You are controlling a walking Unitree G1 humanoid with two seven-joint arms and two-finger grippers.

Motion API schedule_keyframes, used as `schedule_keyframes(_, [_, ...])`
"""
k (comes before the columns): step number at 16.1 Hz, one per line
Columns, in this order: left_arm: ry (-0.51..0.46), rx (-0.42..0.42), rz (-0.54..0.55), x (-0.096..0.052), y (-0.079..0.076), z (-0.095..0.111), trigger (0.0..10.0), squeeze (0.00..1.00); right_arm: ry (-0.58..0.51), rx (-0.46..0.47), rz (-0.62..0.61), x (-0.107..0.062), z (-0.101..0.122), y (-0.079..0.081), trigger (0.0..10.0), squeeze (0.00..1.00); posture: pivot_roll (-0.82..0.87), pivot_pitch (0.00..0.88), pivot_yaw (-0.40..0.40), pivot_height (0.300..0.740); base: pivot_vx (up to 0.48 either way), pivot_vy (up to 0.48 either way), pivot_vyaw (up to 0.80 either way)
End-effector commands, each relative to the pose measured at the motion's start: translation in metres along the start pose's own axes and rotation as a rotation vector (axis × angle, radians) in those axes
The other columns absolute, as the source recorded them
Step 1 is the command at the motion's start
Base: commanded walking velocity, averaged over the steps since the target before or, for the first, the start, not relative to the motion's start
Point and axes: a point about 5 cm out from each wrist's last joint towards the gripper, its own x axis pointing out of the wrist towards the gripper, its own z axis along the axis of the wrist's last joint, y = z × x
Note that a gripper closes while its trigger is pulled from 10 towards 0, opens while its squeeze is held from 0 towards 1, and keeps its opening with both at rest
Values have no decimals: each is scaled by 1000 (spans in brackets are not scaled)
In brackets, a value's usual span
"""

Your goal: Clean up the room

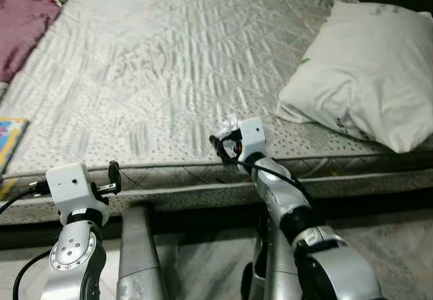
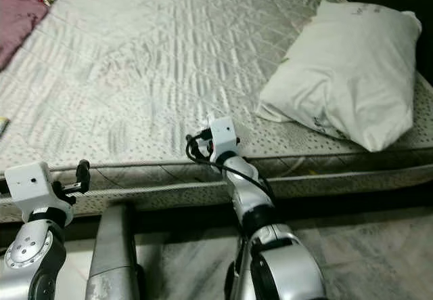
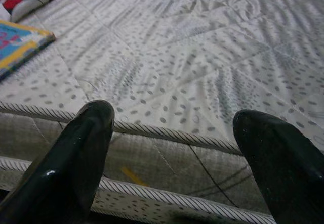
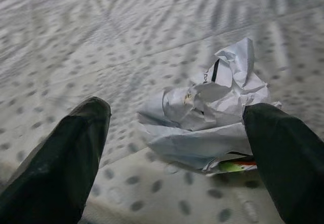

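- Right gripper closest to cam in the right wrist view: fingers spread wide, one black finger on bare mattress, the other right up against the paper's edge. Not pinching it.
- Crumpled paper sits between the fingers, nearer one of them. White, creased, some dark print on a fold – too small to read. Bit of green and orange showing under its lower edge.
- In the head views the paper is a small white wad just past the right wrist, near the front edge of the mattress.
- Mattress: grey-white, quilted, dotted pattern, striped piping along the edge.
- Left gripper low at the mattress's front edge, well apart from the paper; fingers spread, holding nothing. Left arm seen at.
- Pillow on the mattress, robot's right, white w/ faint green print; tiny writing near its top, unreadable.
- Book w/ bright blue/yellow cover on the mattress at far left, flat; cover lettering not legible.
- Purple blanket at far-left corner.
- Pale marbled floor below the bed.
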Motion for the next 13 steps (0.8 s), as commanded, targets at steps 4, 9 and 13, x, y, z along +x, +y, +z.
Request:
schedule_keyframes(4, [-31, 15, 11, -3, -1, 7, 10000, 0, -65, -42, -133, 12, 22, 1, 10000, 0, 114, 119, -52, 487, 0, 0, 0])
schedule_keyframes(9, [-32, 14, 11, -2, -3, 6, 10000, 0, -55, -17, -138, 17, 25, 12, 10000, 0, 121, 108, -60, 487, 0, 0, 0])
schedule_keyframes(13, [-30, 13, 5, -1, -5, 6, 10000, 0, -35, 18, -119, 20, 23, 23, 10000, 0, 125, 103, -61, 487, 0, 0, 0])
